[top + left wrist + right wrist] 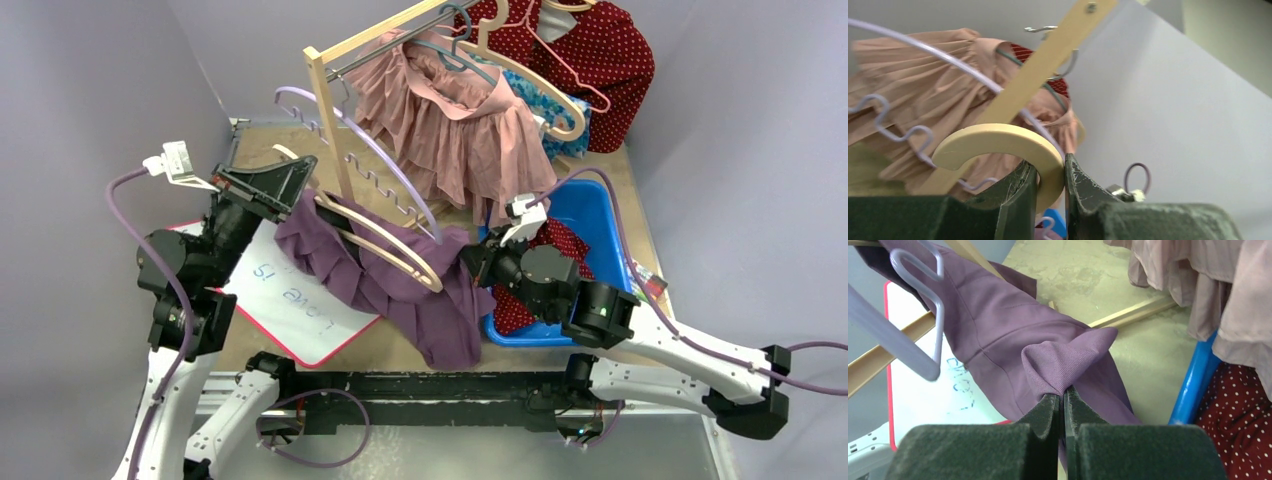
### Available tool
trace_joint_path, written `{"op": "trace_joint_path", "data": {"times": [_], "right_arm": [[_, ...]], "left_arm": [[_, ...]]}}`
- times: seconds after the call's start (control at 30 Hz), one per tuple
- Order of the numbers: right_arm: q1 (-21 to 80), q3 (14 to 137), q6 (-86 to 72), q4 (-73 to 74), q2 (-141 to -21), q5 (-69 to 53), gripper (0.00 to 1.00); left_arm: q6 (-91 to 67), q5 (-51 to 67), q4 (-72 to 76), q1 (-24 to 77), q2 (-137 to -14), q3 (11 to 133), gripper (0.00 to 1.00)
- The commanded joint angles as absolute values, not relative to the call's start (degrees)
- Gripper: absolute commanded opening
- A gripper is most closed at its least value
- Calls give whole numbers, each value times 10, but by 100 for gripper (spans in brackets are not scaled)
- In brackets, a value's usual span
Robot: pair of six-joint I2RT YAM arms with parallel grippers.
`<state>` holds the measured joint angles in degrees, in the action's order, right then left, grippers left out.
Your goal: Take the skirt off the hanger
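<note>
A purple skirt (400,285) drapes over a cream wooden hanger (385,243) at the table's middle, its lower part lying on the table. My left gripper (300,172) is shut on the hanger's cream hook (1013,142), holding it up at the left. My right gripper (470,262) is shut on a fold of the purple skirt (1068,355) at its right end; in the right wrist view the cloth bunches between the closed fingers (1048,412). The hanger's bar (883,352) shows under the skirt.
A wooden rack (335,110) holds a pink skirt (460,130) and empty hangers. A lilac wavy plastic hanger (380,170) hangs beside the purple skirt. A blue bin (600,215) with red dotted cloth is at the right. A whiteboard (290,300) lies at the left.
</note>
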<state>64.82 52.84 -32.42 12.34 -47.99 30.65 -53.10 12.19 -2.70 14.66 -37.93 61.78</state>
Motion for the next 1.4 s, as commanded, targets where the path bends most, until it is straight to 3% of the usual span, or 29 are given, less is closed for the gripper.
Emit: {"op": "trace_joint_path", "data": {"times": [0.0,0.23,0.5,0.9,1.37], "right_arm": [[646,573,-295,34,-493,317,0],[646,575,-285,48,-483,331,0],[646,573,-280,13,-495,327,0],[645,614,-246,-56,-564,308,0],[619,630,-249,-80,-654,281,0]], "left_arm": [[-582,213,157,144,-367,645,0],[-533,216,98,144,-355,691,0],[-612,266,224,144,-358,682,0],[-588,237,159,143,-345,628,0],[-820,209,409,144,-361,570,0]]}}
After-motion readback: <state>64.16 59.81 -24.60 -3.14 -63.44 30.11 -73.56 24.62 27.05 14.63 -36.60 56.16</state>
